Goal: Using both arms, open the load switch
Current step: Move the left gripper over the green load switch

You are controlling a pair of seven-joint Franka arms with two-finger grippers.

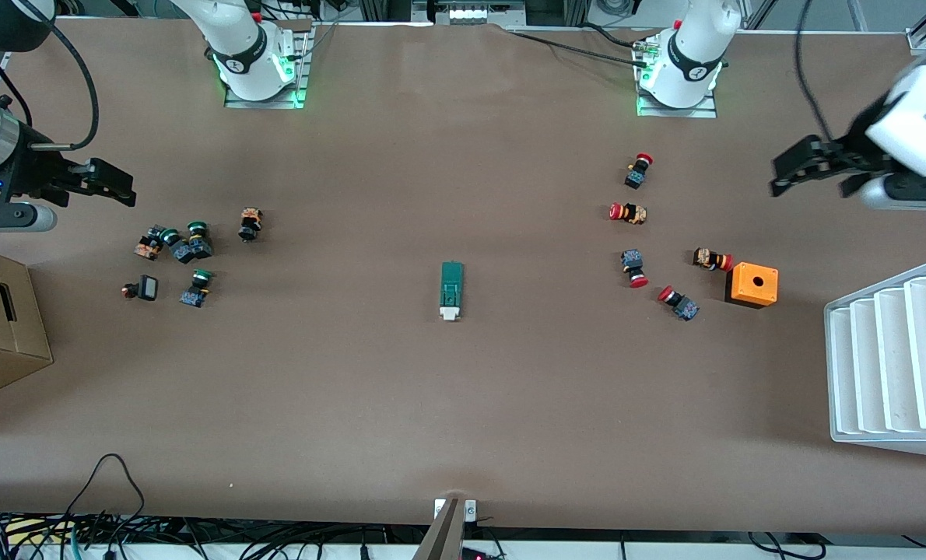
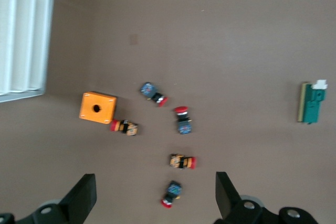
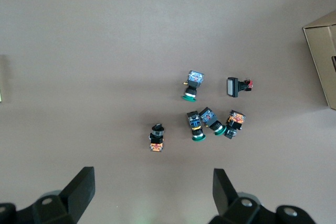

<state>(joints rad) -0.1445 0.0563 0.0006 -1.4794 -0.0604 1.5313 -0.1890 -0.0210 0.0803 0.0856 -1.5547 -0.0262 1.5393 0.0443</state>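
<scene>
The load switch [image 1: 451,290] is a narrow dark-green block lying flat at the table's middle, its white end toward the front camera. It also shows in the left wrist view [image 2: 312,102]. My left gripper [image 1: 782,175] hangs open over the table at the left arm's end, high above the red-capped buttons, holding nothing. Its fingers [image 2: 81,198] stand wide apart. My right gripper [image 1: 124,187] hangs open and empty over the right arm's end, above the green-capped buttons. Its fingers [image 3: 79,190] are spread too. Both grippers are well apart from the switch.
Several red-capped push buttons [image 1: 629,212] and an orange box with a hole [image 1: 752,285] lie toward the left arm's end, with a white ribbed tray [image 1: 891,362] beside them. Several green-capped buttons [image 1: 191,241] and a cardboard box [image 1: 0,327] lie toward the right arm's end.
</scene>
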